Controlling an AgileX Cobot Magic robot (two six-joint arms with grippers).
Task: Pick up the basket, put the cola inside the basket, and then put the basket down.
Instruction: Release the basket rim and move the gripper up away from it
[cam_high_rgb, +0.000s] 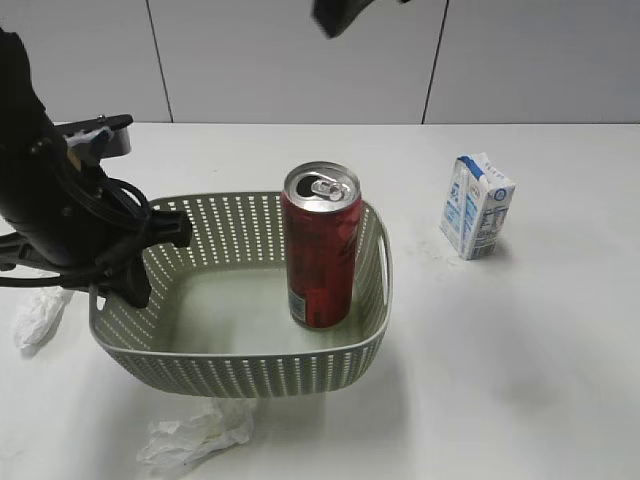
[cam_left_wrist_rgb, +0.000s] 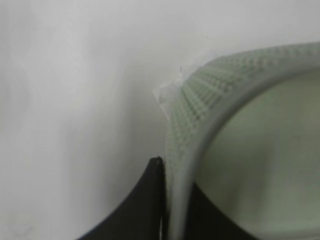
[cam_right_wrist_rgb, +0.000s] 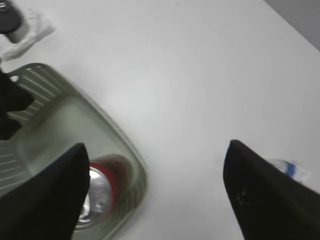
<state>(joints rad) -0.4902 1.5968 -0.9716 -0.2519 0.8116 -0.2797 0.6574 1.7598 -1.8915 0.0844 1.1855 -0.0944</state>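
Basket (cam_high_rgb: 250, 375): pale sage-green plastic, rectangular with rounded corners, walls perforated in rows of small slots, smooth solid floor, cut-out handle visible in the right wall. Sits centre-left of the exterior view, bigger than everything else there. Whether it rests on the table (cam_high_rgb: 520, 380) or hangs just above it, cannot tell.

Cola (cam_high_rgb: 320, 250): tall slim red can, silver top with pull tab, standing upright inside the basket toward its right side. Small pale label patch low on the can, print too small to read. No brand legible.

Left gripper (cam_high_rgb: 140, 265): at the basket's left wall, centre-left of frame. The left wrist view shows black fingers (cam_left_wrist_rgb: 137, 205) on either side of the rim (cam_left_wrist_rgb: 200, 145), clamped on it.

Right gripper (cam_right_wrist_rgb: 155, 195): wide apart, holding nothing, high over the basket's right end; the can's top shows lower left in its wrist view.

Blue-and-white carton (cam_high_rgb: 477, 205) stands right of frame, well apart from the basket; printing unreadable. Crumpled clear plastic (cam_high_rgb: 195, 435) lies at lower left, just in front of the basket.
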